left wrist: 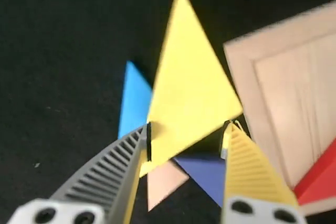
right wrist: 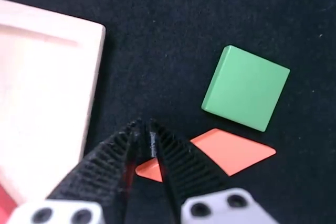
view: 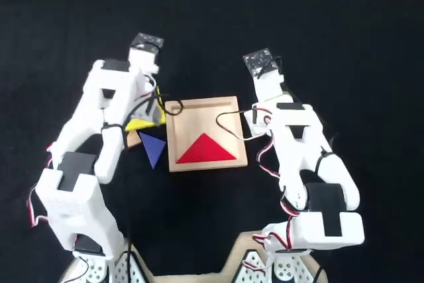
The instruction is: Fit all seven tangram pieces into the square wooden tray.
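The black counter (view: 371, 38) carries all items. The left arm (view: 99, 117) and the right arm (view: 298, 144) flank the square wooden tray (view: 199, 112), which lies flat at the centre between them.

The tray holds one piece, a red triangle (view: 207, 149), seated against the edge nearest the arm bases.

The left wrist view shows the left gripper (left wrist: 187, 129) with its fingers (left wrist: 118, 169) clamped on two edges of a large yellow triangle (left wrist: 191, 93), just beside the tray's outer wall. In the high view this piece shows as a yellow patch under the left arm.

Behind the yellow triangle, the left wrist view resolves a light blue piece (left wrist: 135, 98), a dark blue triangle (left wrist: 207, 174) and a small tan triangle (left wrist: 163, 182), all on the counter outside the tray.

The right wrist view shows the right gripper (right wrist: 144, 128) with its fingers together and empty, near the tray's rim. It also supplies a green square (right wrist: 245, 87) and an orange parallelogram (right wrist: 231, 150), close together on the counter.
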